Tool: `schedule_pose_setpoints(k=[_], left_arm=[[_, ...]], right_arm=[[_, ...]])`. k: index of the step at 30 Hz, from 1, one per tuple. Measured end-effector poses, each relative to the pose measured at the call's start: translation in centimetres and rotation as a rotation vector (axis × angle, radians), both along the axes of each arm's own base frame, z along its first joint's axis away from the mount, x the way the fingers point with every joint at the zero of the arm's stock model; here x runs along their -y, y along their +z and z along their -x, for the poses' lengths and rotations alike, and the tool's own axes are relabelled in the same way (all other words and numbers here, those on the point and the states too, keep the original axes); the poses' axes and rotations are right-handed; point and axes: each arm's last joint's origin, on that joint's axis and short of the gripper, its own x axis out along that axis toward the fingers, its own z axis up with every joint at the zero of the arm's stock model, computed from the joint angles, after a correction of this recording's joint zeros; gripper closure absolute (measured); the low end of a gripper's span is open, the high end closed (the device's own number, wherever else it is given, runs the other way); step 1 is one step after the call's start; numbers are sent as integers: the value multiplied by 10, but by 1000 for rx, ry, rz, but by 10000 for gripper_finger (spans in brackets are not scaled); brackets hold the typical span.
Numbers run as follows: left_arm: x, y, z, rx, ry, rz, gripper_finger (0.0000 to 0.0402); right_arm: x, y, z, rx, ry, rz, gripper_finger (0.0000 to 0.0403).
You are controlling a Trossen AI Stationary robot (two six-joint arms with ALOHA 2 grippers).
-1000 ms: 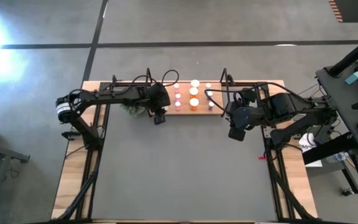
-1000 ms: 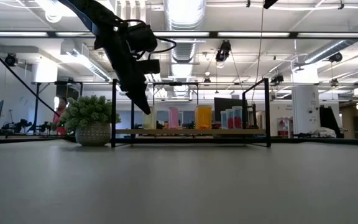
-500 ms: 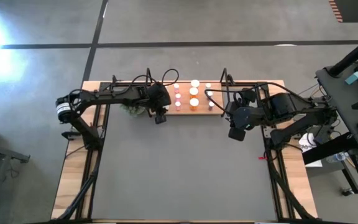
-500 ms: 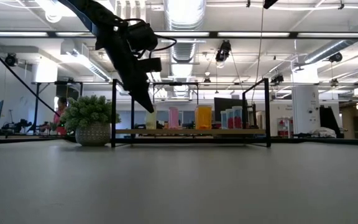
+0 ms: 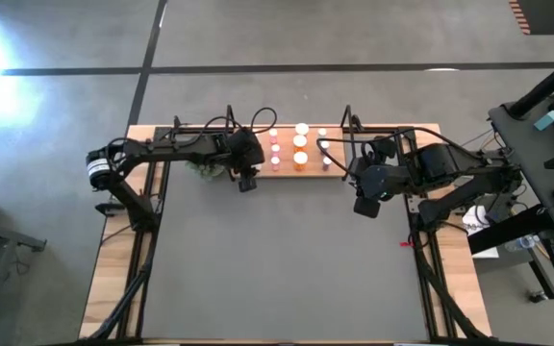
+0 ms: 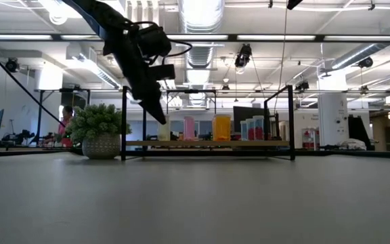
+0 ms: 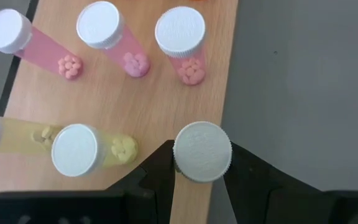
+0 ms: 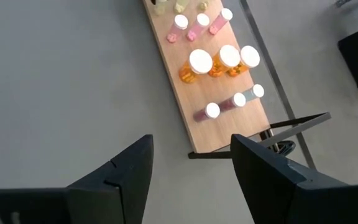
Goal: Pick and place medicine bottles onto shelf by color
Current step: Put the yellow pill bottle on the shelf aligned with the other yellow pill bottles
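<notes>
Left claw (image 7: 202, 163) is over the near edge of the shelf (image 7: 160, 106), at its left end, pinching a white-capped bottle (image 7: 202, 151) by the sides just under the cap; whether the bottle's base is already on the wood I cannot tell. Just beside it stand two yellow bottles (image 7: 76, 148), and to their right a row of three pink bottles (image 7: 179, 34). In the right wrist view the rest of the shelf shows three wider orange bottles (image 8: 201, 63) in the middle and three dark red bottles (image 8: 234, 99) toward the far end. Right claw (image 8: 191, 168) hangs above the grey mat (image 5: 277, 269) off the shelf's right end, fingers spread, holding nothing, waiting. A small potted plant (image 6: 99, 129) sits on the bench just left of the shelf. My read on handling: these bottles look light, rigid plastic, smooth-sided and narrow, so easy to tip and likely to knock neighbours; the side grip below the ribbed cap seems right, with a straight, upright set-down before letting go.
</notes>
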Motion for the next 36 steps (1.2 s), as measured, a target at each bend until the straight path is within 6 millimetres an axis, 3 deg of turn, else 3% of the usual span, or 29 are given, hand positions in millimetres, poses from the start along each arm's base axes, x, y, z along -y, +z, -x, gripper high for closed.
schedule_pose_setpoints(k=[36], left_arm=[[0,-7,3,-23,26,-29,299]], right_arm=[[0,0,0,1,-3,-2,197]])
